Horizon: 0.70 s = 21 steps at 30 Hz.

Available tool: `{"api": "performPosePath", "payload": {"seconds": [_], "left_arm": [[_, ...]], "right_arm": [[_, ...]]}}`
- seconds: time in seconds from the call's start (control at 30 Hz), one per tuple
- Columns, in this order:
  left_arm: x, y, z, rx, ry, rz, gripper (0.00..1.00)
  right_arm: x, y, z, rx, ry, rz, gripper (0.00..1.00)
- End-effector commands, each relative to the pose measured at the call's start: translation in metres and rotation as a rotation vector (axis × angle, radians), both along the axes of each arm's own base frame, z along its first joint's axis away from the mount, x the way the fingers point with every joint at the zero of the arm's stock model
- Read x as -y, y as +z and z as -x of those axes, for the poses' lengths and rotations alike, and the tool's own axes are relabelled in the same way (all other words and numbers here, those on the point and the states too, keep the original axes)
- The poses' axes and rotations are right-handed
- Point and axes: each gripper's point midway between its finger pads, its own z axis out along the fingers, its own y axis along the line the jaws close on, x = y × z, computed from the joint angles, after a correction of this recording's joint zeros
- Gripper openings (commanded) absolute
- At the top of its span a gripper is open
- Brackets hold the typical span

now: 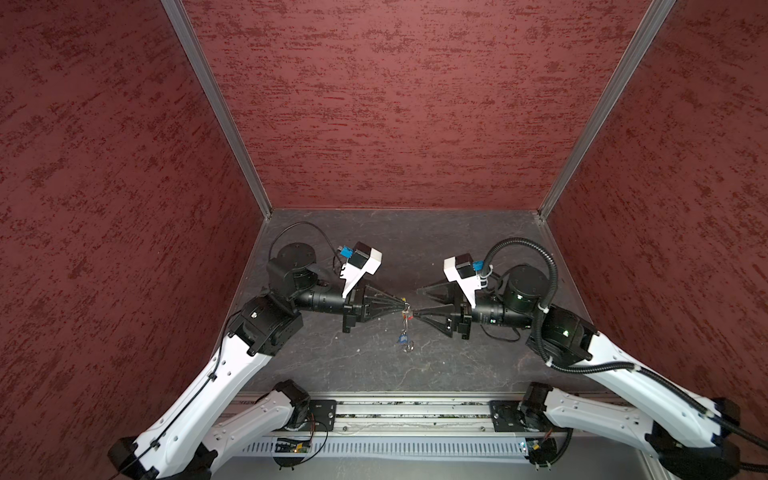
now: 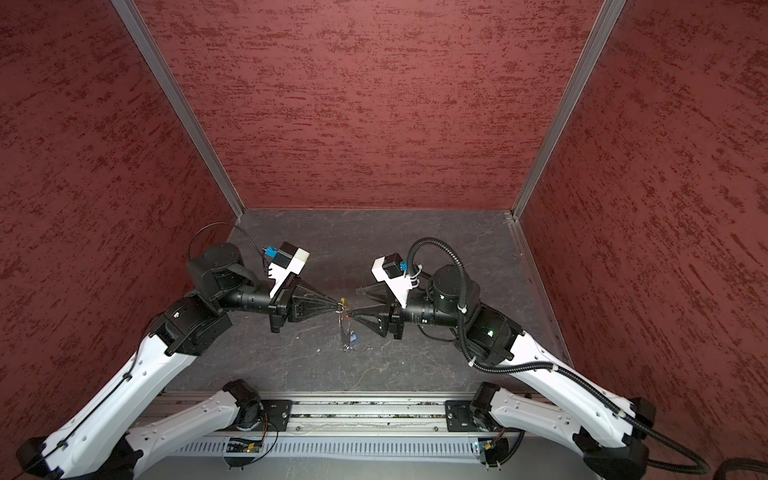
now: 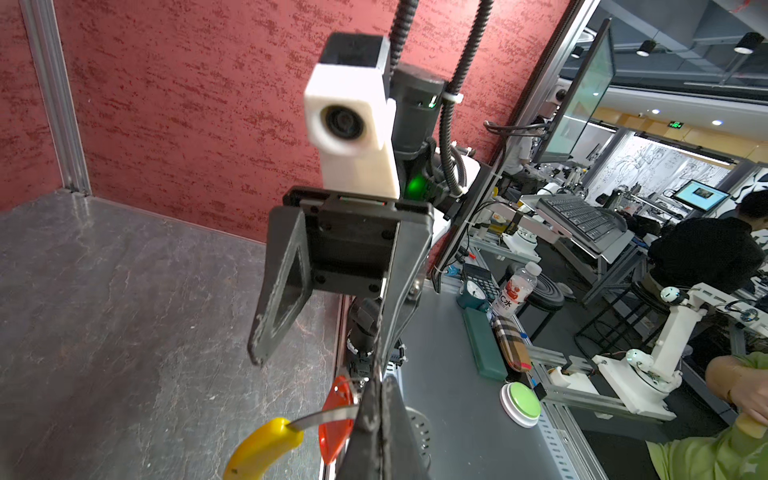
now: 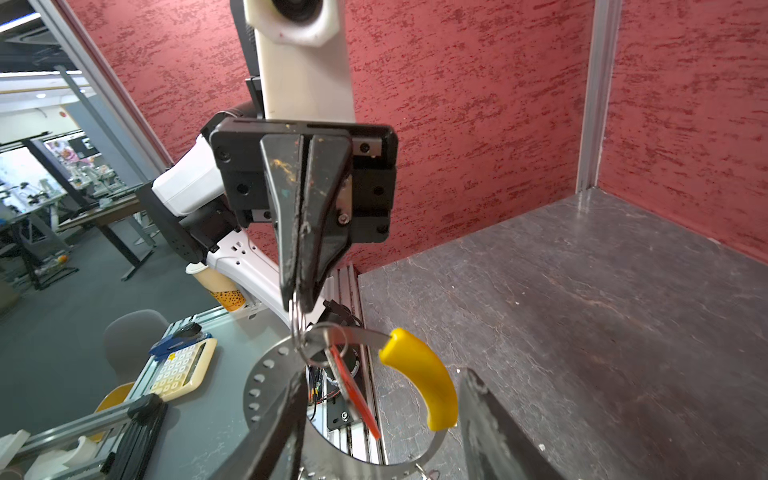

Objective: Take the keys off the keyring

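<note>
Pinching a small silver ring [image 4: 296, 320] of the keyring [image 4: 365, 333] in the left gripper [image 1: 404, 308], jaws pressed together, above the middle of the desk [image 1: 332, 365]; meeting it head-on with the right gripper [image 1: 415, 302], jaws apart, straddling the metal loop, yellow section [image 4: 424, 378] between them and just beside one finger [image 4: 486, 415]; hanging the keys [image 1: 405, 341] under the grip, a little toward the front edge, blue tag [image 1: 402, 338] low among them in both top views, red-orange tag [image 3: 334, 415] just beside the left fingertips [image 3: 374, 415]; cannot tell whether the keys touch the desk; well apart from the red walls [image 1: 124, 208] along both side edges; bare desk showing toward the far edge and both far corners; more bare desk between the keys and the metal rail [image 1: 395, 411] along the front edge.
</note>
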Motion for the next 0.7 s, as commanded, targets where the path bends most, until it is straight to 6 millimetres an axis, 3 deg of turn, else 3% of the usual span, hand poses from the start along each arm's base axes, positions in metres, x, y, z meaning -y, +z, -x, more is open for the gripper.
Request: {"api": "performPosePath", "payload": {"seconds": [0.0, 0.13, 0.3, 0.6, 0.67], "left_arm": [[0.000, 0.007, 0.003, 0.022, -0.018, 0.040, 0.00], [0.000, 0.007, 0.000, 0.017, 0.004, 0.046, 0.00], [-0.001, 0.006, -0.005, 0.022, 0.043, 0.050, 0.00], [-0.006, 0.012, -0.005, 0.045, 0.074, 0.081, 0.00], [-0.005, 0.012, -0.005, 0.041, 0.072, 0.081, 0.00]], "right_arm": [[-0.005, 0.021, 0.013, 0.032, 0.096, -0.086, 0.59], [-0.009, 0.019, 0.017, 0.020, 0.132, -0.078, 0.54], [-0.011, 0.018, 0.018, 0.009, 0.148, -0.070, 0.35], [-0.012, 0.011, 0.014, -0.007, 0.127, -0.052, 0.32], [-0.012, 0.012, 0.014, -0.005, 0.131, -0.052, 0.20]]}}
